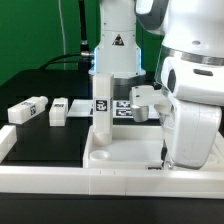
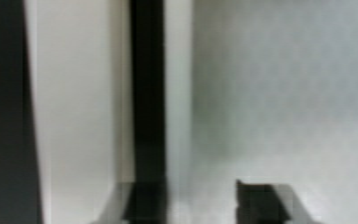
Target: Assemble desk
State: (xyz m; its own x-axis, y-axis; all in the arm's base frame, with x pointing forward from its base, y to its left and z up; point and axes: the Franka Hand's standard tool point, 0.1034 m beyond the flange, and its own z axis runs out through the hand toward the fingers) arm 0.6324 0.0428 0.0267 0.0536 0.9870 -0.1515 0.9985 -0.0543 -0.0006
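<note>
The pincer [image 2: 197,205] is nearly shut, its 2 fingers close together, low over the tabletop [image 1: 120,152] at the exterior view's right end. 1 upright leg [image 1: 101,104] stands at the tabletop's far rim (a lying leg [image 1: 28,109] rests beyond its far-left corner).

black table [image 1: 40,150] carries the tabletop [image 1: 125,152] and loose legs [image 1: 28,108].

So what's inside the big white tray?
One white leg stands upright in the tray, at its far corner on the exterior view's left. The robot arm covers the tray's other side, so what's there is hidden.
</note>
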